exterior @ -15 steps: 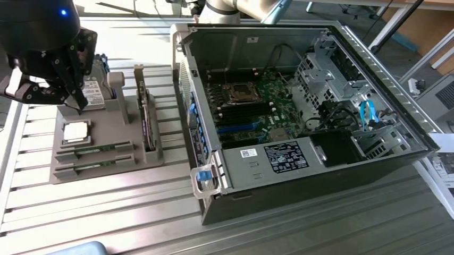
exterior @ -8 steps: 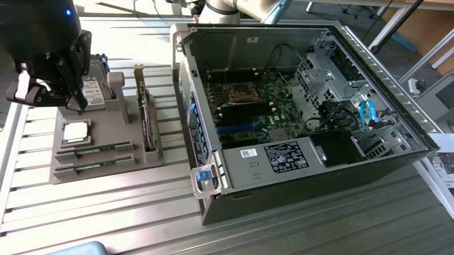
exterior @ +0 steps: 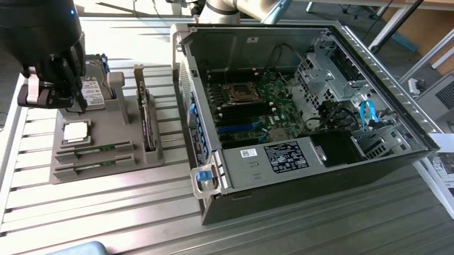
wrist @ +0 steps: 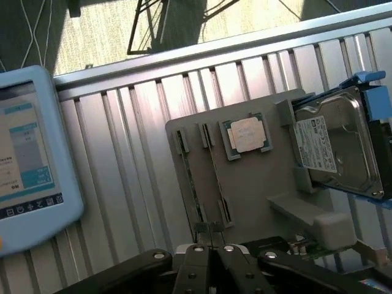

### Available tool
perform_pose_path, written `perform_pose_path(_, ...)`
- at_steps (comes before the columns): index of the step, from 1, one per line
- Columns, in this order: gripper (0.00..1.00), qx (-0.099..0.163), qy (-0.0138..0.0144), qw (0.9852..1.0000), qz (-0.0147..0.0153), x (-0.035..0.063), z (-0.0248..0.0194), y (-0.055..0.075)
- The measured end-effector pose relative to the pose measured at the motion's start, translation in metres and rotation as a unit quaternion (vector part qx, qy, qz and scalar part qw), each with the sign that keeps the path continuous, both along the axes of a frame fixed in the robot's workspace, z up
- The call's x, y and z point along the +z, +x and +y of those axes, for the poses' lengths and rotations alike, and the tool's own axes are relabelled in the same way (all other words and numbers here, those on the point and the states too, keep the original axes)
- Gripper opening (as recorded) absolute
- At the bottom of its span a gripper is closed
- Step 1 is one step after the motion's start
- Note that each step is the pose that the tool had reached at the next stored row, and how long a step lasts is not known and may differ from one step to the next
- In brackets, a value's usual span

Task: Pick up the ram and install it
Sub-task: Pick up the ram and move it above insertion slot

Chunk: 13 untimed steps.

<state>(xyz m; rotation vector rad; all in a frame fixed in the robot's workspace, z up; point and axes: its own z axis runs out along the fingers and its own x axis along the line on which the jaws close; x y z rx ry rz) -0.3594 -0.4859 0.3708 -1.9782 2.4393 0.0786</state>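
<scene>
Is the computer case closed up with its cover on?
No, the computer case lies open on its side, and the exterior view looks straight in at its green motherboard.

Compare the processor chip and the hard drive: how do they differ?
The hard drive is larger than the processor chip. The hard drive stands propped up; the processor chip lies flat. The hard drive carries a white label; the processor chip shows bare metal. Both sit on the gray holder.
</scene>
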Motion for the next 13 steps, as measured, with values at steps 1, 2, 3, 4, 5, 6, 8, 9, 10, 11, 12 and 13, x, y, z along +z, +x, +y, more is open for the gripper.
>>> perform_pose_path(1,0.11,0.011,0.0000,0.9999,0.0000,-0.0004,0.0000,0.0000)
perform_pose_path(2,0.11,0.021,0.0000,0.9998,0.0000,-0.0007,0.0000,0.0000)
perform_pose_path(3,0.11,0.029,0.0000,0.9996,0.0000,-0.0010,0.0000,0.0000)
perform_pose_path(4,0.11,0.038,0.0000,0.9993,0.0000,-0.0013,0.0000,0.0000)
perform_pose_path(5,0.11,0.046,0.0000,0.9989,0.0000,-0.0015,0.0000,0.0000)
perform_pose_path(6,0.11,0.050,0.0000,0.9988,-0.0001,-0.0017,0.0000,0.0001)
perform_pose_path(8,0.11,0.050,0.0001,0.9987,0.0000,-0.0016,0.0000,0.0001)
perform_pose_path(9,0.11,0.050,0.0002,0.9987,-0.0001,-0.0017,0.0000,0.0001)
perform_pose_path(10,0.11,0.050,0.0002,0.9987,0.0000,-0.0016,0.0000,0.0002)
perform_pose_path(11,0.11,0.050,0.0003,0.9987,0.0000,-0.0016,0.0000,0.0002)
perform_pose_path(12,0.11,0.050,0.0004,0.9987,0.0000,-0.0016,0.0000,0.0002)
perform_pose_path(13,0.11,0.050,0.0004,0.9987,0.0000,-0.0016,0.0000,0.0002)
